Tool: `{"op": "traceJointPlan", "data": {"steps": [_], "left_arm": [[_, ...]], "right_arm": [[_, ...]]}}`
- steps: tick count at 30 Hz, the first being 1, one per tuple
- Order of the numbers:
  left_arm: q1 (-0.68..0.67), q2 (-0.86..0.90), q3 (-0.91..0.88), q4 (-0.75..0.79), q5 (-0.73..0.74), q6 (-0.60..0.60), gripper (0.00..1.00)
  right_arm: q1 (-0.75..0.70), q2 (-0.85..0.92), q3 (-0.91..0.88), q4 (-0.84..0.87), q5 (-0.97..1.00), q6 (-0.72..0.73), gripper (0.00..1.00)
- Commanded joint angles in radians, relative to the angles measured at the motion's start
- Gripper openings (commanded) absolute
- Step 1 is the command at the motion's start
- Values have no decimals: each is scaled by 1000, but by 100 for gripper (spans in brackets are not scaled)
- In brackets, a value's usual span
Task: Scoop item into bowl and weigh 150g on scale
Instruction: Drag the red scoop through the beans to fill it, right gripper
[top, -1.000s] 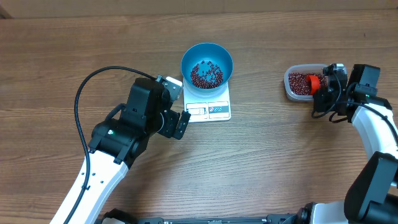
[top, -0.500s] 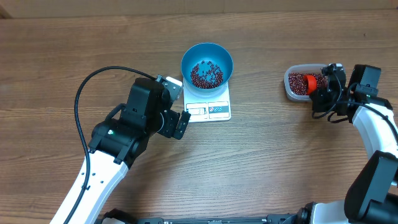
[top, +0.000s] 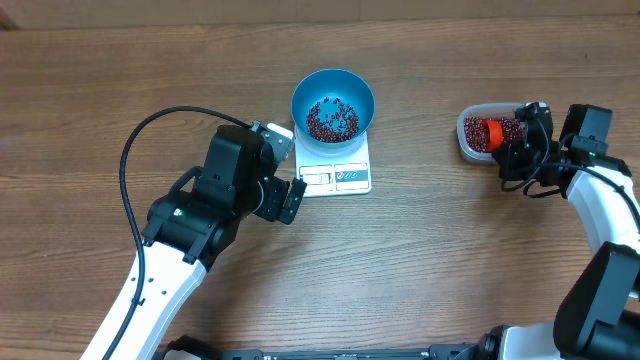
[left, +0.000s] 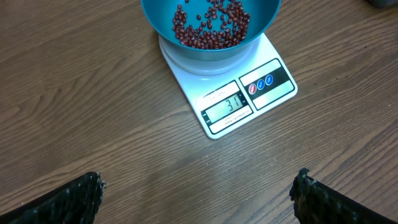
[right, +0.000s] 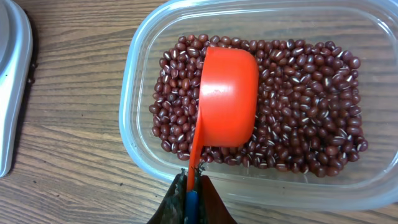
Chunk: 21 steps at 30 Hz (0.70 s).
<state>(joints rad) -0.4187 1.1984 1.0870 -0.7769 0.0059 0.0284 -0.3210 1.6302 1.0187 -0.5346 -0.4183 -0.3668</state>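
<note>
Right wrist view: right hand (right: 189, 194) clenches orange plastic scoop (right: 228, 93) atop dark red beans (right: 305, 124) in clear plastic tub (right: 128, 106); dig deep, lift level; left hand (left: 198, 202) released.

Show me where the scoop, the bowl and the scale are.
scoop (right: 227, 93), right wrist view, on its orange cup.
bowl (top: 333, 83), overhead view, on the bare inner wall.
scale (left: 227, 106), left wrist view, on its display.

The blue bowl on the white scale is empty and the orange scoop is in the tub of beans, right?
Not empty: the left wrist view shows beans in the blue bowl on the white scale. The orange scoop is indeed in the tub of beans.
</note>
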Motion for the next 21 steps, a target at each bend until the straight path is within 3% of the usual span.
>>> {"op": "traceJointPlan", "data": {"steps": [1,21], "left_arm": [[-3,6,-4,3,-10,-9,100],[-3,6,-4,3,-11,-9,99]], "right_arm": [[0,31,-18,2,-56,0,4],[-7,82,-18,42,-161,47,4]]}}
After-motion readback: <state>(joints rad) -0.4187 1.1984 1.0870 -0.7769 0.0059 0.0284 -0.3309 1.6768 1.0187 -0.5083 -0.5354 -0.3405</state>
